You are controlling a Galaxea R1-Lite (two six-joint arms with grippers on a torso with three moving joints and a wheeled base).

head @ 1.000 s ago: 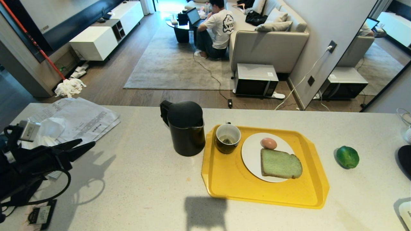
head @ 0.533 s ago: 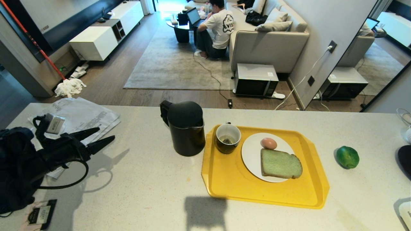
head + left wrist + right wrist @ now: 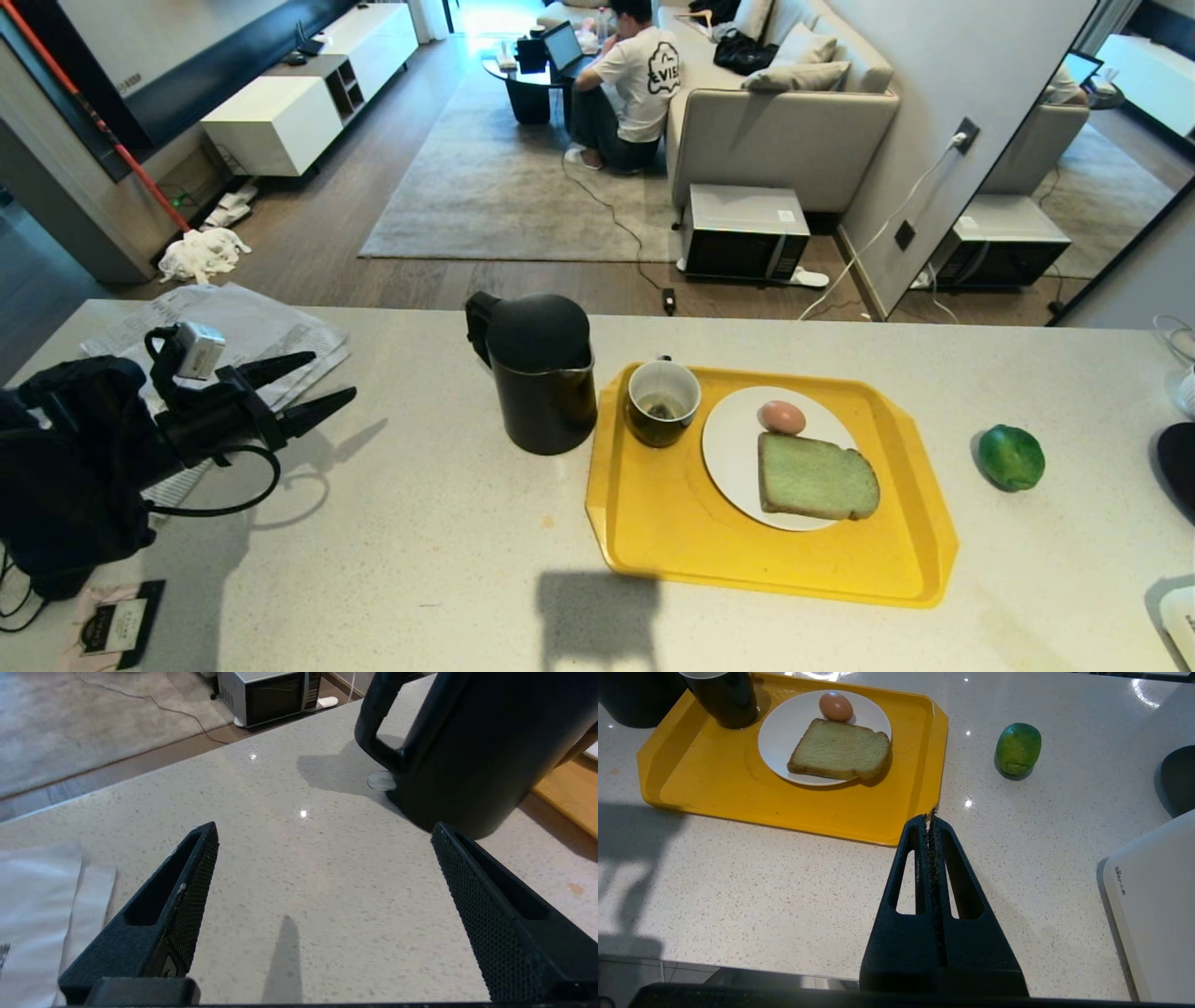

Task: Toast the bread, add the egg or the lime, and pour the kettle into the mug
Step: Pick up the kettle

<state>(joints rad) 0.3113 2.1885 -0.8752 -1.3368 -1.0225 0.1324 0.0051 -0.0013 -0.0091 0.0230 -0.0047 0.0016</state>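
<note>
Left gripper (image 3: 322,383) wide open at left of frame, well short of kettle (image 3: 540,373) at centre, mug (image 3: 662,401) just right of it on tray (image 3: 672,532), bread (image 3: 816,478) on plate (image 3: 733,453), lime (image 3: 1010,456) far right, right gripper (image 3: 932,816) clamped shut, empty.

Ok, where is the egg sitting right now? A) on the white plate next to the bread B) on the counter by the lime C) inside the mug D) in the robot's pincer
A: the egg rests on the white plate at the far edge of the bread, while the mug sits beside the plate on the yellow tray and the lime lies apart on the counter.
</note>
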